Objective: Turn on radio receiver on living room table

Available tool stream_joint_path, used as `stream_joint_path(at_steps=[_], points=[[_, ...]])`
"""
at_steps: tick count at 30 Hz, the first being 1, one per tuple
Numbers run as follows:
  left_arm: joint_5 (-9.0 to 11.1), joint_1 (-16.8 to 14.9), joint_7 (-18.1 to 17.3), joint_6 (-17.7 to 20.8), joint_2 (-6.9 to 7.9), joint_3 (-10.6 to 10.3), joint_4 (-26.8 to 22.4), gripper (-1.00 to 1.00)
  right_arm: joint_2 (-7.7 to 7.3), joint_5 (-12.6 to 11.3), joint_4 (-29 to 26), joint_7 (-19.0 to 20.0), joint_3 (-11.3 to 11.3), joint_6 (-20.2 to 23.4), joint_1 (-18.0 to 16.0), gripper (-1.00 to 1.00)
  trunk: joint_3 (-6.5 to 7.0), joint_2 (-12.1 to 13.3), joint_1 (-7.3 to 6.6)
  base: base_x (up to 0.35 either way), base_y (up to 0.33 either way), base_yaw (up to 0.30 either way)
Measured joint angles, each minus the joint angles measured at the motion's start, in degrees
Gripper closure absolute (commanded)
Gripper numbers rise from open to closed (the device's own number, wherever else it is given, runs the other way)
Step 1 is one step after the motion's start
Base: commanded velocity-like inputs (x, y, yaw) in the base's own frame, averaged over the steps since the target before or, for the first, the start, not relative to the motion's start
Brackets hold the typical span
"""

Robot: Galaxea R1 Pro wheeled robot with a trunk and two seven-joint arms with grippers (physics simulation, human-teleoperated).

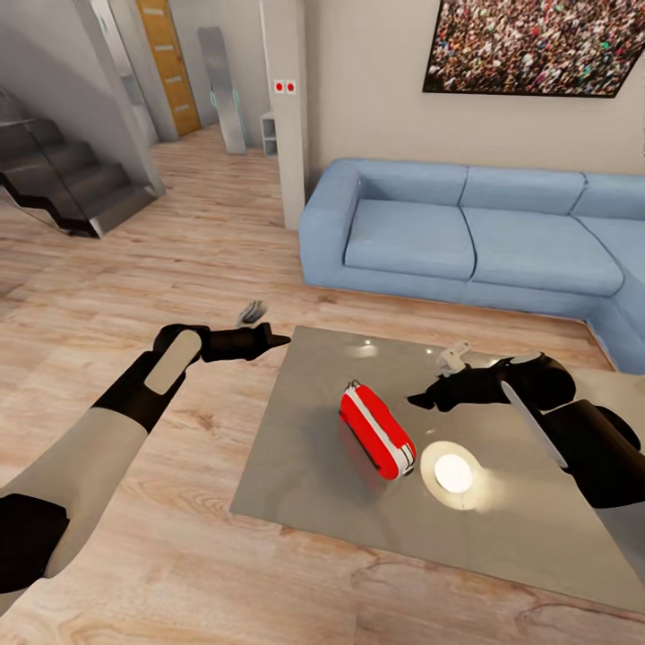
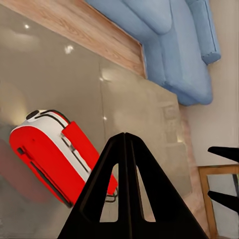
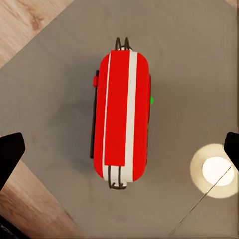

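The red radio receiver stands upright on the glossy grey-brown table, white stripes up, thin black handle at its ends. In the right wrist view the radio receiver shows a small green dot on one side. My right gripper hovers just right of it, open, and its fingers stand wide apart on either side of the radio. My left gripper hangs by the table's far left corner, pointing toward the table. Its fingers meet at a point, shut on nothing, with the radio beyond them.
A long blue corner sofa runs behind the table, with a framed crowd picture above it. A bright lamp reflection sits on the glass beside the radio. Stairs and a pillar stand at the far left, beyond wood floor.
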Motion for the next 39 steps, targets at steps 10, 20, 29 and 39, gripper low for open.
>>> stream_joint_path(at_steps=[10, 20, 29, 39], points=[[0.0, -0.01, 0.01, -0.08, 0.0, -0.98, 0.2, 1.0, -1.0, -0.01, 0.51, 0.0, 0.0, -0.04, 0.0, -1.0, 0.92, 0.0, 0.0, 0.0, 0.0, 0.0], [0.08, 0.02, -0.04, -0.08, 0.0, -1.03, 0.3, 1.0, -2.31, -0.7, 0.55, 0.0, 0.0, -0.06, 0.0, -1.0, 1.83, 0.0, 0.0, 0.0, 0.0, 0.0], [0.1, 0.09, -0.07, -0.08, 0.0, -1.19, 0.35, 1.0, -2.9, -0.88, 1.55, 0.0, 0.0, -0.09, 0.0, -1.0, 2.65, 0.0, 0.0, 0.0, 0.0, 0.0], [0.14, 0.27, -0.03, -0.2, 0.07, -4.98, 0.54, 1.0, -3.59, -0.83, 8.53, -0.02, -0.08, -4.63, -0.1, -1.0, 3.57, 0.0, 0.0, 0.0, 0.0, 0.0]])
